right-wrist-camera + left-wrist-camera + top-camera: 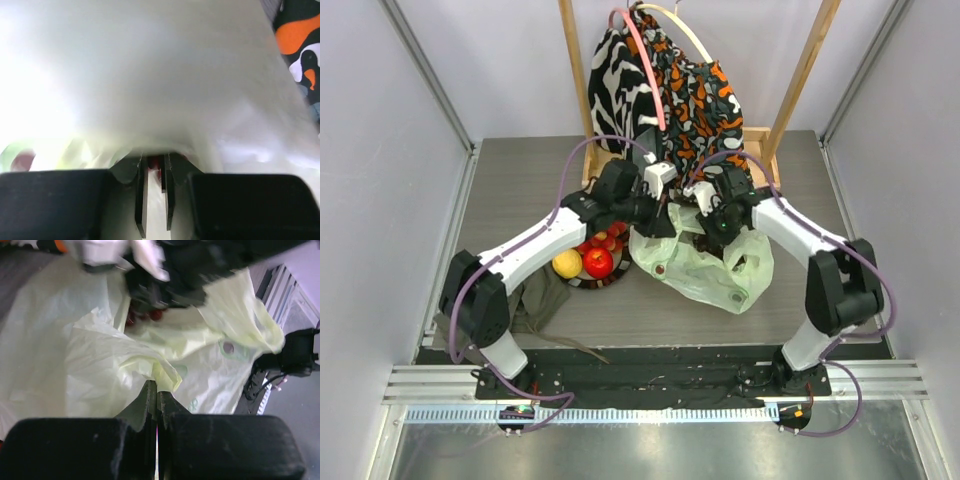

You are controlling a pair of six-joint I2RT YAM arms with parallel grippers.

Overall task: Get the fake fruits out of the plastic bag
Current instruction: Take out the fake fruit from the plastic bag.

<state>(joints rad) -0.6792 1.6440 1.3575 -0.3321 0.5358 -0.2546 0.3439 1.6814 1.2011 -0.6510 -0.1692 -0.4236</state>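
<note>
- Worktop (520, 180): grey board beneath both pairs of jaws; it carries every entry below.
- Plastic bag (715, 278): pale green and crinkled, slumped directly under and ahead of my jaws. My left jaws are together on a raised fold of film (162, 372) at the mouth, the fold sitting right at their tips. My right jaws are pushed in under the film just beside the left pair and stand narrowly apart. I cannot tell whether they grip anything.
- Step in hand, as I judge it: holding the mouth up while reaching inside. To do it well, I would hold the left pinch high and taut so the opening does not collapse. I would make sure the right jaws close on fruit alone, with no film caught, and then draw out slowly.
- Plate (588, 285): dark-rimmed, off to the outer side of my left jaws, just beside the bag.
- Fake fruits already out, on the plate: yellow fruit (567, 263), red apple (598, 262), strawberries (608, 240).
- Fake fruits still inside: small dark-red pieces (145, 316) past the tips of my left jaws and just under the right pair. A red glimpse (154, 161) shows between the right jaws.
</note>
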